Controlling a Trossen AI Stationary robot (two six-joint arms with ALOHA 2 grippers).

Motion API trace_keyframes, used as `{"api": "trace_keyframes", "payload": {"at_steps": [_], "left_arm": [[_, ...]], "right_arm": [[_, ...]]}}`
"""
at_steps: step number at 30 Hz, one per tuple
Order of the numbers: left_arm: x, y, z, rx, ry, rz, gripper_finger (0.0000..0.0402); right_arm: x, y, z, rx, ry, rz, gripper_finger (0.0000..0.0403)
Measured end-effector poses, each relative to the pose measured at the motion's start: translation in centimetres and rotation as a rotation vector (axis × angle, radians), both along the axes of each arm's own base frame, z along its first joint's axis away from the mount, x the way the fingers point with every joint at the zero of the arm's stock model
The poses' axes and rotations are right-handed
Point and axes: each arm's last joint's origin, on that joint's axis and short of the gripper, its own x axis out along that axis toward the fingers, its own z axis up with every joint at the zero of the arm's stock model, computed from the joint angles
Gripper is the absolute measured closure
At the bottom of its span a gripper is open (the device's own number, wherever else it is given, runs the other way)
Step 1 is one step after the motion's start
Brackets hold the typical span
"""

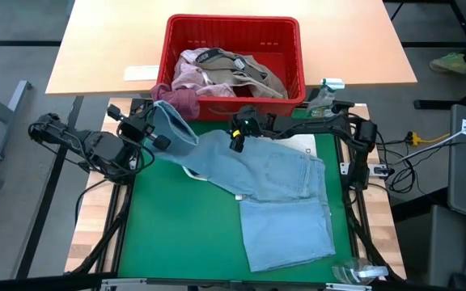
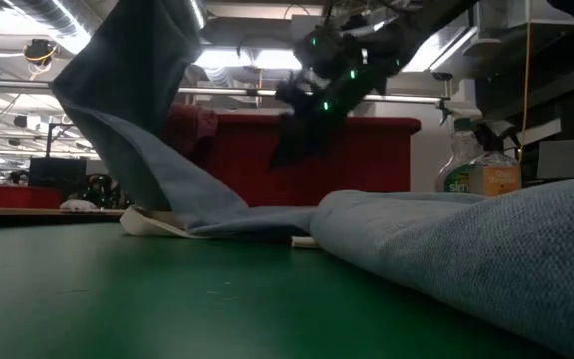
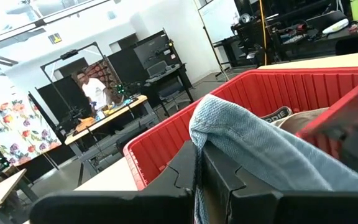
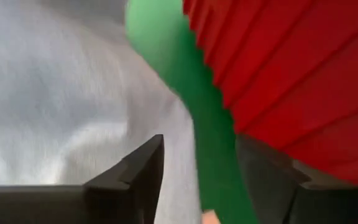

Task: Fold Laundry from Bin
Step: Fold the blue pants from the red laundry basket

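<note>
Jeans (image 1: 273, 174), light blue, lie spread across my green mat (image 1: 176, 242), one leg running toward the near edge and the other end lifted off the surface on my left side. I have that lifted end pinched in the left gripper (image 1: 154, 136): the fingers (image 3: 229, 180) are clamped tight on a fold of the blue cloth, and from the low camera the denim (image 2: 138, 110) hangs up in a steep tent from the mat. My right gripper (image 1: 239, 133) sits above the top edge of the jeans, just in front of the bin, jaws spread apart with nothing between them; through its wrist camera I see its fingers (image 4: 135, 174) over pale cloth, with a strip of green mat and the red wall beside them.

Behind the jeans stands the red bin (image 1: 294, 48), on the far side of the mat against the wooden table (image 1: 103, 48). Inside it I can make out a khaki-grey piece (image 1: 253, 73) and a pale pink one (image 1: 192, 73), and a maroon piece (image 1: 183, 99) spills over its near left corner, close to the raised denim. A plastic bottle (image 2: 471, 165) stands off to the right past the bin. Far off in the room, the left wrist camera shows a person (image 3: 95, 87) at a desk.
</note>
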Motion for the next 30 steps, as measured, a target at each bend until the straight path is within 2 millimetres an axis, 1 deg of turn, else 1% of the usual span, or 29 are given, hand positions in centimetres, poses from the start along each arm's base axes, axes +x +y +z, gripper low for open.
{"api": "trace_keyframes", "payload": {"at_steps": [3,7,10,13,16,19,21,25,27,30], "left_arm": [[0.0,0.0,0.0,0.000,0.000,0.000,0.0395],[0.0,0.0,0.0,-0.001,-0.002,0.000,0.0395],[0.0,0.0,0.0,-0.006,-0.015,0.000,0.0395],[0.0,0.0,0.0,-0.009,-0.022,0.000,0.0395],[0.0,0.0,-0.1,-0.007,-0.016,0.000,0.0395],[0.0,0.0,-0.1,-0.005,-0.013,0.000,0.0395],[0.0,0.0,-0.1,-0.005,-0.013,0.000,0.0395],[0.0,0.0,-0.1,-0.005,-0.013,0.000,0.0395],[0.0,0.0,-0.1,-0.005,-0.012,0.000,0.0395],[0.0,0.0,-0.1,-0.003,-0.007,-0.001,0.0395]], "right_arm": [[0.4,0.0,3.2,-0.001,-0.015,0.011,0.0194],[1.1,0.5,7.7,0.097,-0.058,0.096,0.0194],[1.8,1.6,10.5,0.152,-0.146,0.200,0.0193],[2.3,3.4,12.3,0.184,-0.199,0.317,0.0193],[2.9,5.3,13.3,0.165,-0.259,0.393,0.0193],[3.4,7.0,13.4,0.121,-0.274,0.422,0.0193],[3.6,7.9,13.6,0.078,-0.287,0.397,0.0193],[3.9,9.3,13.9,-0.022,-0.308,0.277,0.0193],[4.1,9.8,14.3,-0.059,-0.336,0.232,0.0193],[4.6,9.9,14.4,-0.064,-0.391,0.239,0.0193]]}}
